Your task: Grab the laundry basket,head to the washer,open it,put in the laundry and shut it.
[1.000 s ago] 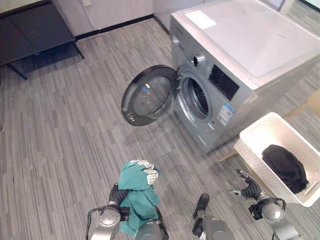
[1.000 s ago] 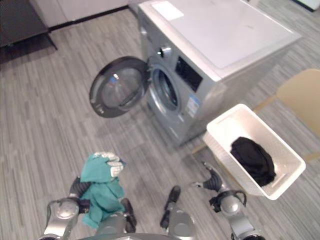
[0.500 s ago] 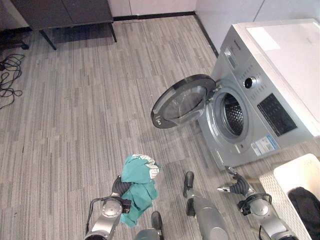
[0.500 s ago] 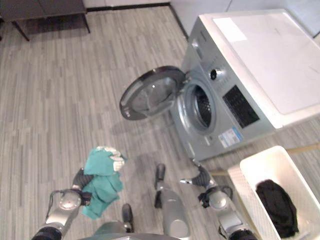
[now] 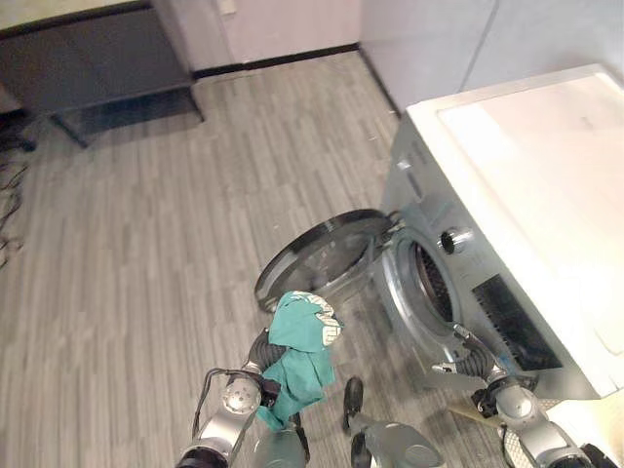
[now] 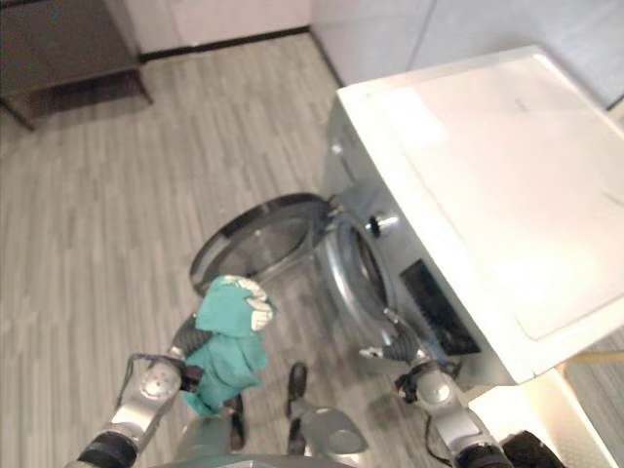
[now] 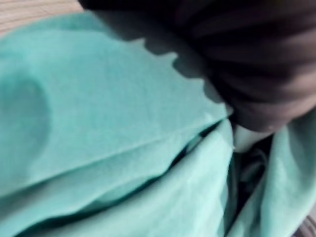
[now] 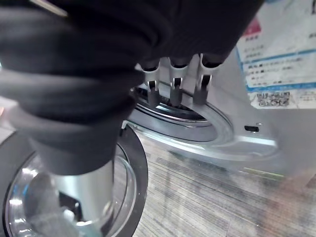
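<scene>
Low in the head views, a teal garment [image 5: 300, 359] is seen bunched over the left robot hand [image 6: 191, 343], its folds hanging down toward the floor [image 5: 136, 244] with the long axis roughly vertical. A white patterned patch shows at the top of the bundle. The fingers of that robot hand are buried under the cloth, so their state cannot be told; in the left wrist view, teal fabric is pressed right against the dark ribbed cover.

Ahead and to the right, the washer [image 5: 517, 195] is shown with its round door [image 5: 317, 258] swung wide open toward the robot's left, the glass facing up and the drum opening [image 5: 431, 283] exposed. There is open space between the garment and the drum opening.

The right robot hand [image 5: 464, 353] is held just in front of the washer's lower front panel, fingers straight and relaxed, nothing gripped; in the right wrist view its fingertips [image 8: 173, 91] point at the drum rim.

A corner of the white laundry basket [image 6: 531, 414] is visible at the right edge, beside the washer. A dark worktop [image 5: 93, 58] stands against the far wall.
</scene>
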Controlling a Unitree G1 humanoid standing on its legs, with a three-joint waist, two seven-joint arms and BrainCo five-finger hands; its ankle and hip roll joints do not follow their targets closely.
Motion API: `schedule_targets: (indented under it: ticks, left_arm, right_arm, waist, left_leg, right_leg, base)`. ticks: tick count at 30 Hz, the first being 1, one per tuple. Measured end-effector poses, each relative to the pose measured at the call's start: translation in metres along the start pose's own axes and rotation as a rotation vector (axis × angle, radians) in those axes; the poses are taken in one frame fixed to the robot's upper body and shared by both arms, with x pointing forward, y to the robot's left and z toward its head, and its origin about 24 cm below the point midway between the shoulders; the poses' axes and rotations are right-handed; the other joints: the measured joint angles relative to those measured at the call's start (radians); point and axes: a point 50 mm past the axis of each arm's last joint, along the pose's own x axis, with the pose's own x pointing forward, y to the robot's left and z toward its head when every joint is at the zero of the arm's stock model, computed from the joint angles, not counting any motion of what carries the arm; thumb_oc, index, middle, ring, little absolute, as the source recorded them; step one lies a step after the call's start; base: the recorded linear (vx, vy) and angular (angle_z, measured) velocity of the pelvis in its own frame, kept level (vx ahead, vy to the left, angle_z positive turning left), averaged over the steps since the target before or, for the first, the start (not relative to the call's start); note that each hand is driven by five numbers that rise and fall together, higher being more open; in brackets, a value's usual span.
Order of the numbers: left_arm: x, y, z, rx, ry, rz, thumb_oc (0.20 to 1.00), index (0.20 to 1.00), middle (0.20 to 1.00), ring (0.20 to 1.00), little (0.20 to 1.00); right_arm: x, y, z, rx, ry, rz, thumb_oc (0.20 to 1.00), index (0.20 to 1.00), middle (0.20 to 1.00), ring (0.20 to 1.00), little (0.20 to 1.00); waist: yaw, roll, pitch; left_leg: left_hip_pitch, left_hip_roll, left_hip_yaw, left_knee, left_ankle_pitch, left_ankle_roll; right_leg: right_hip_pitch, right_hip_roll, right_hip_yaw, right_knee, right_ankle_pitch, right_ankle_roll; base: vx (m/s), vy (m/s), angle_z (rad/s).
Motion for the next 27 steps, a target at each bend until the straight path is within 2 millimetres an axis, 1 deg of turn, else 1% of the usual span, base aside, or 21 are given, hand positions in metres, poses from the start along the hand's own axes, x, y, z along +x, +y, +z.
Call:
schedule_targets:
  ticks: [1,2,5,6,7,9,10,12,14,15,16,17,18,19,21,22,23,24,25,26,27]
  left_arm:
    - [0.000,0.000,0.001,0.001,-0.003,0.001,0.200,0.200,0.200,0.200,0.200]
    - [0.002,0.001,0.004,0.004,-0.012,0.005,0.200,0.200,0.200,0.200,0.200]
    - [0.003,0.001,0.002,0.004,-0.002,0.015,0.200,0.200,0.200,0.200,0.200]
    - [0.005,0.000,0.003,0.012,-0.003,0.012,0.200,0.200,0.200,0.200,0.200]
    - [0.005,-0.001,0.000,0.009,0.013,0.013,0.200,0.200,0.200,0.200,0.200]
    - [0.004,-0.014,-0.002,0.014,0.018,-0.037,0.200,0.200,0.200,0.200,0.200]
    - [0.005,-0.022,0.000,0.026,0.016,-0.069,0.200,0.200,0.200,0.200,0.200]
    - [0.007,-0.030,0.004,0.039,0.002,-0.100,0.200,0.200,0.200,0.200,0.200]
    - [0.008,-0.022,0.006,0.065,-0.002,-0.092,0.200,0.200,0.200,0.200,0.200]
    - [0.010,-0.017,0.009,0.078,-0.011,-0.080,0.200,0.200,0.200,0.200,0.200]
    - [0.011,-0.011,0.012,0.078,-0.022,-0.060,0.200,0.200,0.200,0.200,0.200]
    - [0.011,0.006,0.016,0.082,-0.035,-0.001,0.200,0.200,0.200,0.200,0.200]
    - [0.011,0.014,0.017,0.081,-0.037,0.026,0.200,0.200,0.200,0.200,0.200]
    - [0.010,0.019,0.016,0.082,-0.035,0.045,0.200,0.200,0.200,0.200,0.200]
    - [0.010,0.027,0.020,0.083,-0.052,0.072,0.200,0.200,0.200,0.200,0.200]
    - [0.009,0.031,0.020,0.082,-0.050,0.086,0.200,0.200,0.200,0.200,0.200]
    - [0.007,0.033,0.018,0.076,-0.049,0.097,0.200,0.200,0.200,0.200,0.200]
    - [0.004,0.037,0.013,0.075,-0.034,0.109,0.200,0.200,0.200,0.200,0.200]
    - [-0.003,0.038,0.001,0.074,0.007,0.112,0.200,0.200,0.200,0.200,0.200]
    - [-0.008,0.035,-0.009,0.065,0.044,0.103,0.200,0.200,0.200,0.200,0.200]
    - [-0.009,0.034,-0.011,0.057,0.050,0.103,0.200,0.200,0.200,0.200,0.200]
  right_arm:
    - [0.000,0.005,-0.001,-0.007,0.006,0.019,1.000,1.000,1.000,1.000,1.000]
    - [0.000,0.006,-0.002,-0.006,0.008,0.022,1.000,1.000,1.000,1.000,1.000]
    - [0.004,0.006,-0.002,-0.010,0.017,0.022,1.000,1.000,1.000,1.000,1.000]
    - [0.003,0.001,-0.005,-0.010,0.029,0.005,1.000,1.000,1.000,1.000,1.000]
    - [0.004,0.000,-0.008,-0.002,0.044,-0.004,1.000,1.000,1.000,1.000,1.000]
    - [-0.002,-0.008,-0.017,-0.020,0.074,-0.023,1.000,1.000,1.000,1.000,1.000]
    - [-0.003,-0.009,-0.022,0.000,0.096,-0.043,1.000,1.000,1.000,1.000,1.000]
    - [-0.006,-0.005,-0.024,0.019,0.109,-0.046,1.000,1.000,1.000,1.000,1.000]
    - [0.000,0.005,-0.014,0.056,0.080,-0.034,1.000,1.000,1.000,1.000,1.000]
    - [0.003,0.009,-0.010,0.059,0.067,-0.023,1.000,1.000,1.000,1.000,1.000]
    - [0.007,0.011,-0.003,0.066,0.048,-0.017,1.000,1.000,1.000,1.000,1.000]
    - [0.011,0.017,0.008,0.082,0.012,-0.008,1.000,1.000,1.000,1.000,1.000]
    - [0.013,0.021,0.011,0.090,0.004,0.001,1.000,1.000,1.000,1.000,1.000]
    - [0.012,0.025,0.010,0.091,0.006,0.016,1.000,1.000,1.000,1.000,1.000]
    - [0.009,0.027,0.007,0.096,0.018,0.019,1.000,1.000,1.000,1.000,1.000]
    - [0.009,0.028,0.006,0.096,0.022,0.020,1.000,1.000,1.000,1.000,1.000]
    - [0.010,0.029,0.006,0.097,0.025,0.023,1.000,1.000,1.000,1.000,1.000]
    - [0.009,0.032,0.006,0.104,0.029,0.028,1.000,1.000,1.000,1.000,1.000]
    - [0.012,0.029,0.009,0.102,0.019,0.018,1.000,1.000,1.000,1.000,1.000]
    - [0.015,0.027,0.010,0.092,0.021,0.018,1.000,1.000,1.000,1.000,1.000]
    - [0.015,0.025,0.011,0.091,0.012,0.011,1.000,1.000,1.000,1.000,1.000]
  waist:
    - [0.003,0.001,0.000]
    - [0.001,0.003,-0.001]
    - [0.025,0.004,-0.001]
    - [0.012,0.015,0.002]
    - [0.015,0.018,0.001]
    - [0.001,0.071,-0.005]
    - [-0.015,0.078,-0.005]
    - [-0.022,0.066,-0.004]
    - [-0.027,0.054,-0.001]
    - [-0.025,0.050,0.001]
    - [-0.008,0.043,0.005]
    - [0.007,0.035,0.016]
    - [0.000,0.034,0.016]
    - [0.023,0.028,0.018]
    - [0.025,0.025,0.016]
    - [0.031,0.023,0.016]
    - [0.051,0.021,0.016]
    - [0.055,0.000,0.017]
    - [0.054,-0.017,0.027]
    - [0.062,0.004,0.018]
    - [0.063,0.011,0.014]
  left_leg:
    - [-0.008,0.000,-0.055,-0.105,0.075,-0.001]
    - [-0.034,0.000,-0.097,-0.126,0.101,-0.005]
    - [-0.060,-0.006,-0.221,-0.139,0.141,0.003]
    - [-0.071,-0.005,-0.242,-0.117,0.154,0.019]
    - [-0.044,-0.006,-0.258,-0.130,0.158,0.024]
    - [-0.012,0.017,-0.233,-0.114,0.156,0.026]
    - [-0.012,0.008,-0.195,-0.109,0.196,0.030]
    - [-0.008,-0.034,-0.127,-0.105,0.196,0.054]
    - [0.004,-0.078,0.009,-0.101,0.172,0.125]
    - [0.008,-0.083,0.059,-0.099,0.169,0.141]
    - [0.018,-0.084,0.117,-0.107,0.166,0.147]
    - [0.036,-0.089,0.170,-0.098,0.135,0.156]
    - [0.047,-0.091,0.191,-0.098,0.118,0.158]
    - [0.075,-0.091,0.228,-0.118,0.119,0.159]
    - [0.079,-0.095,0.255,-0.123,0.106,0.154]
    - [0.083,-0.092,0.282,-0.128,0.102,0.144]
    - [0.087,-0.086,0.310,-0.139,0.091,0.123]
    - [0.088,-0.096,0.321,-0.120,0.057,0.090]
    - [0.055,-0.089,0.241,0.075,-0.027,0.155]
    - [0.055,-0.068,0.279,0.060,-0.052,0.151]
    - [0.058,-0.064,0.293,0.035,-0.040,0.146]
  right_leg:
    - [0.028,0.015,0.041,0.000,-0.012,0.011]
    - [0.036,0.023,0.074,0.000,-0.018,0.020]
    - [0.052,0.032,0.168,0.001,-0.022,0.024]
    - [0.074,0.027,0.215,0.002,-0.040,0.039]
    - [0.086,0.022,0.247,0.008,-0.059,0.033]
    - [0.112,0.024,0.262,0.004,-0.071,0.041]
    - [0.108,0.004,0.270,0.019,-0.095,0.049]
    - [0.052,-0.051,0.290,0.114,-0.157,0.083]
    - [-0.047,-0.120,0.300,0.250,-0.198,0.119]
    - [-0.067,-0.139,0.290,0.271,-0.201,0.124]
    - [-0.095,-0.161,0.259,0.292,-0.201,0.125]
    - [-0.110,-0.205,0.168,0.300,-0.198,0.130]
    - [-0.095,-0.233,0.079,0.294,-0.194,0.137]
    - [-0.098,-0.254,0.011,0.306,-0.189,0.145]
    - [-0.091,-0.247,-0.020,0.309,-0.185,0.152]
    - [-0.106,-0.243,-0.063,0.320,-0.184,0.151]
    - [-0.125,-0.234,-0.132,0.331,-0.183,0.152]
    - [-0.137,-0.245,-0.168,0.322,-0.184,0.149]
    - [-0.157,-0.271,-0.207,0.342,-0.172,0.124]
    - [-0.145,-0.277,-0.281,0.323,-0.174,0.132]
    - [-0.146,-0.285,-0.322,0.323,-0.171,0.135]
  base:
    - [0.24,0.227,-1.04]
    - [0.27,0.278,-1.07]
    - [0.19,0.247,-1.04]
    - [0.33,0.426,-1.21]
    - [0.27,0.368,-1.17]
    - [0.22,0.399,-0.67]
    - [0.14,0.356,-0.28]
    - [0.07,0.290,-0.52]
    - [0.04,0.282,-1.30]
    - [0.04,0.209,-1.44]
    - [0.08,0.185,-1.71]
    - [0.08,0.186,-1.48]
    - [0.08,0.172,-1.46]
    - [0.04,0.102,-0.84]
    - [0.07,0.121,-0.61]
    - [0.08,0.073,-0.56]
    - [0.09,0.025,-0.84]
    - [0.03,-0.028,-1.18]
    - [0.05,-0.098,-1.47]
    - [0.07,-0.121,-1.44]
    - [0.07,-0.128,-0.99]
